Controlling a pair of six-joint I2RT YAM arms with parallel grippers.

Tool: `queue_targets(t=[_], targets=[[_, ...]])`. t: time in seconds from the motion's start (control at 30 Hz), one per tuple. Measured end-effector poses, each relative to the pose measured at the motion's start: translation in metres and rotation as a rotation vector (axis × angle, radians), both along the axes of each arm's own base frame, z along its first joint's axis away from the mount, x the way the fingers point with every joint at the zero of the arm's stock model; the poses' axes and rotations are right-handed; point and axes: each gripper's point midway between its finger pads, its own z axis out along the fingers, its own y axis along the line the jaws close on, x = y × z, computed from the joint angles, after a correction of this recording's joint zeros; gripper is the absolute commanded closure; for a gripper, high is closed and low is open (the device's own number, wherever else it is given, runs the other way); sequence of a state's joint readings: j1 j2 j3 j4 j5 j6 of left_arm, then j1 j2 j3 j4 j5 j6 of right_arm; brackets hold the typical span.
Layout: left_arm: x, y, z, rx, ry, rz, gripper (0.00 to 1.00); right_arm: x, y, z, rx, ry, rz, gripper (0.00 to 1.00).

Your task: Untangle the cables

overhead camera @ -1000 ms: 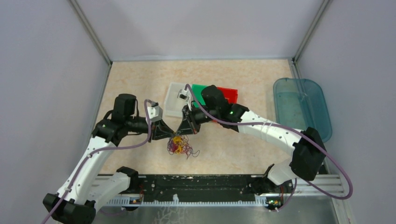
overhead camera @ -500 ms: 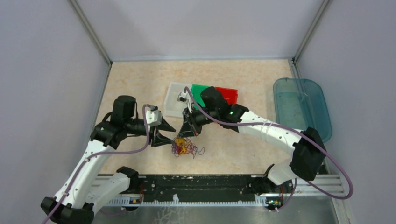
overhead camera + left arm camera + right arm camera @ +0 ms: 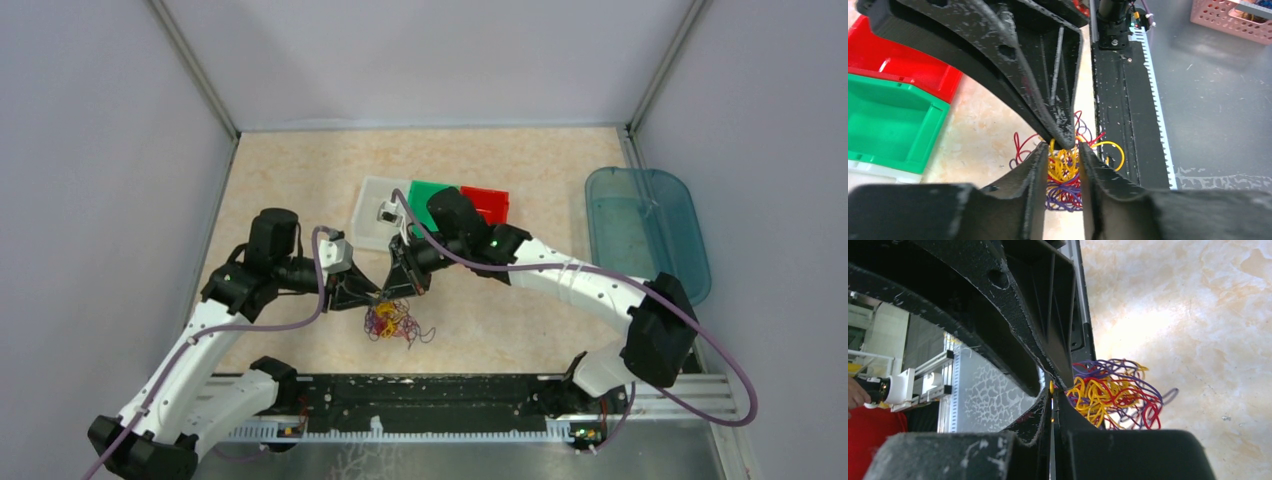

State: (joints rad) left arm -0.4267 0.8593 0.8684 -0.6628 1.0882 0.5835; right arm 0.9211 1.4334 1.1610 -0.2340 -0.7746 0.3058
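Note:
The cables (image 3: 395, 323) hang in one tangled bundle of red, yellow and purple wires above the tabletop, just ahead of the black rail. Both grippers meet tip to tip over the bundle's upper left edge. My left gripper (image 3: 374, 298) is open with its jaws a little apart, and yellow loops of the cables (image 3: 1064, 172) show in the gap. My right gripper (image 3: 1052, 390) is shut, pinching a yellow cable strand at its tips, with the rest of the bundle (image 3: 1115, 392) just to its right. The right gripper (image 3: 1063, 136) points mostly sideways between the left fingers (image 3: 1035, 165).
A white bin (image 3: 372, 200), a green bin (image 3: 428, 191) and a red bin (image 3: 488, 200) stand in a row behind the grippers. A teal tray (image 3: 645, 225) lies at the right edge. The black rail (image 3: 420, 400) runs along the near side. A pink basket (image 3: 1233, 17) sits off the table.

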Motion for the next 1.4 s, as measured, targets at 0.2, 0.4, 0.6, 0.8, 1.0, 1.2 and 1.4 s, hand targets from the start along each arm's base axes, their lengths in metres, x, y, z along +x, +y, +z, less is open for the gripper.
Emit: queue_targets(t=[0.2, 0.4, 0.6, 0.8, 1.0, 1.2, 1.4], targets=[[0.000, 0.001, 0.000, 0.003, -0.006, 0.008, 0.94, -0.001, -0.001, -0.002, -0.009, -0.003, 0.003, 1.00], [-0.001, 0.002, 0.000, 0.005, -0.019, 0.015, 1.00, 0.000, -0.002, -0.003, -0.011, -0.011, 0.002, 1.00], [0.002, 0.003, 0.004, 0.003, -0.056, 0.034, 1.00, 0.001, -0.003, 0.002, -0.001, -0.032, -0.008, 1.00], [0.021, 0.005, 0.015, -0.008, -0.097, 0.148, 1.00, 0.029, -0.014, 0.008, -0.002, -0.176, -0.235, 0.53], [0.039, 0.002, 0.021, -0.026, 0.030, 0.298, 1.00, 0.053, -0.038, 0.019, 0.038, -0.351, -0.524, 0.43], [0.048, 0.003, 0.021, -0.037, 0.140, 0.404, 1.00, 0.055, -0.034, 0.018, 0.074, -0.419, -0.642, 0.42], [0.051, 0.003, 0.023, -0.045, 0.191, 0.448, 1.00, 0.056, -0.029, 0.016, 0.109, -0.422, -0.688, 0.42]])
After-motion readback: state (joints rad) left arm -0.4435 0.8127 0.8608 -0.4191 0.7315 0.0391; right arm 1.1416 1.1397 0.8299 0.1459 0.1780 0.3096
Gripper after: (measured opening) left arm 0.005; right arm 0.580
